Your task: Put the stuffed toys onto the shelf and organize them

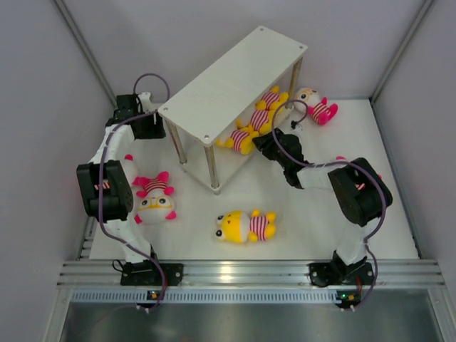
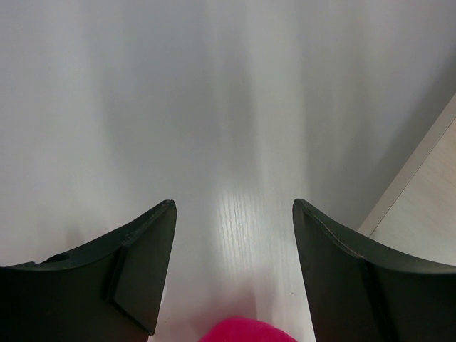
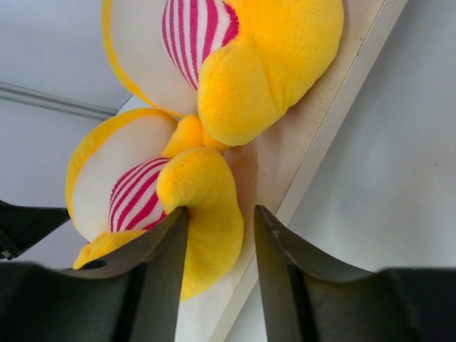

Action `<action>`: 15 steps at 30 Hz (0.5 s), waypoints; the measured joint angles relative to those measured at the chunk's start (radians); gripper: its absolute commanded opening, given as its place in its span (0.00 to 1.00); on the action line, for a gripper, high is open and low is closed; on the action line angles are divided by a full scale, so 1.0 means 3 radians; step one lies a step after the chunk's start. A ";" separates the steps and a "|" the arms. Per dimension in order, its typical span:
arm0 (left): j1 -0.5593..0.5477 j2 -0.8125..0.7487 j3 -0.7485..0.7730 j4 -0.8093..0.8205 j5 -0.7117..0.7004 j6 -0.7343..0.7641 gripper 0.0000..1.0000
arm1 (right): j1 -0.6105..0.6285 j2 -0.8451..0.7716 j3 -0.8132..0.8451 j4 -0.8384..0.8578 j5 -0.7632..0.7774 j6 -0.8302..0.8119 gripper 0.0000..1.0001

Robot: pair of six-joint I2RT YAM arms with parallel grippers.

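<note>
We see the right claw (image 3: 221,214) partly open astride a leg of the yellow toy (image 3: 206,178), which lies just ahead on the shelf (image 3: 285,157), lower board. The left claw (image 2: 234,208) gapes wide over the table (image 2: 235,128).

Premises: a robotics lab test cell, not a domestic or retail room.

Grounds: a left arm (image 1: 107,189) and a right arm (image 1: 360,189) are bolted to an aluminium rail (image 1: 249,272) along the 6 o'clock edge of a white tabletop (image 1: 313,214). Plain grey panel walls (image 1: 43,107) enclose it at 9, 12 and 3 o'clock, joined by metal corner struts (image 1: 83,43). Exposed cables (image 1: 151,75) loop over both arms.

Contents on the tabletop: stuffed toys (image 1: 246,226) and a shelf (image 1: 228,82) toward 12 o'clock.
</note>
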 measured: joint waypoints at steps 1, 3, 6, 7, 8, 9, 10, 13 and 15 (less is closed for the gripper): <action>0.0000 -0.0004 -0.0018 0.0001 -0.0015 0.0000 0.72 | 0.0000 -0.0047 -0.0020 -0.0029 -0.0010 -0.0029 0.49; 0.0003 -0.0024 -0.0067 -0.0005 -0.0034 0.0001 0.72 | 0.0000 -0.0150 -0.0064 -0.0081 -0.0028 -0.0088 0.57; 0.0003 -0.0062 -0.0156 -0.0011 -0.0041 0.0004 0.72 | 0.0000 -0.0364 -0.0128 -0.0273 -0.0042 -0.0197 0.63; 0.0003 -0.0080 -0.0195 -0.0013 -0.0043 0.0006 0.72 | 0.0000 -0.0446 -0.0146 -0.0357 -0.0039 -0.0226 0.65; 0.0003 -0.0093 -0.0220 -0.0023 -0.0043 0.0006 0.72 | 0.0000 -0.0554 -0.0159 -0.0495 -0.0038 -0.0261 0.68; 0.0003 -0.0106 -0.0248 -0.0027 -0.0043 0.0008 0.72 | 0.0000 -0.0688 -0.0170 -0.0652 -0.0037 -0.0296 0.70; 0.0003 -0.0114 -0.0266 -0.0036 -0.0043 0.0014 0.72 | 0.0000 -0.0820 -0.0173 -0.0810 -0.0033 -0.0340 0.71; 0.0003 -0.0141 -0.0317 -0.0041 -0.0043 0.0031 0.72 | 0.0000 -0.1312 -0.0192 -0.1349 -0.0022 -0.0486 0.74; 0.0005 -0.0159 -0.0357 -0.0045 -0.0043 0.0052 0.72 | -0.0001 -0.1654 -0.0192 -0.1734 -0.0052 -0.0622 0.74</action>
